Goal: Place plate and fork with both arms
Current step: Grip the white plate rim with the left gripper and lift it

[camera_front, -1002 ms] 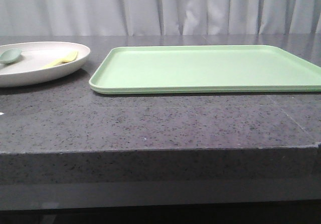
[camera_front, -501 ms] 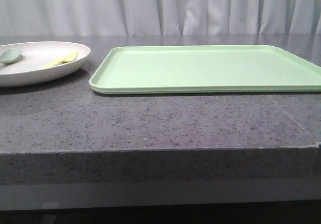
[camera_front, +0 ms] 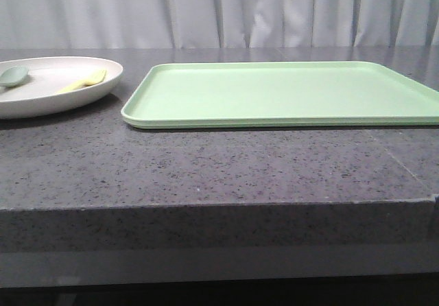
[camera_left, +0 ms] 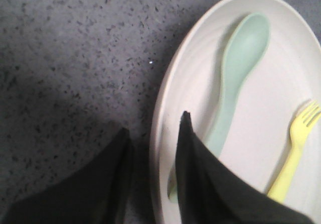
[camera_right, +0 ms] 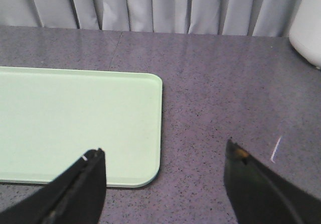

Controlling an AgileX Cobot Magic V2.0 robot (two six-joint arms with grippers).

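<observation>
The off-white plate [camera_front: 103,90] sits at the table's far left, with the pale yellow fork [camera_front: 84,81] lying in it. In the left wrist view the plate [camera_left: 263,118] holds the fork [camera_left: 296,153] beside a grey-green spoon [camera_left: 241,58]. My left gripper [camera_left: 155,122] stands astride the plate's rim, one finger inside the plate and one outside over the table. A dark gap shows between the outer finger and the rim. My right gripper [camera_right: 164,149] is wide open and empty above the table, near a corner of the green tray [camera_right: 75,118]. Neither gripper shows in the front view.
The large light-green tray [camera_front: 274,93] lies to the right of the plate on the speckled grey table. The spoon [camera_front: 14,76] lies in the plate's left part. A white rounded object [camera_right: 307,28] stands at the far edge of the right wrist view. Curtains hang behind.
</observation>
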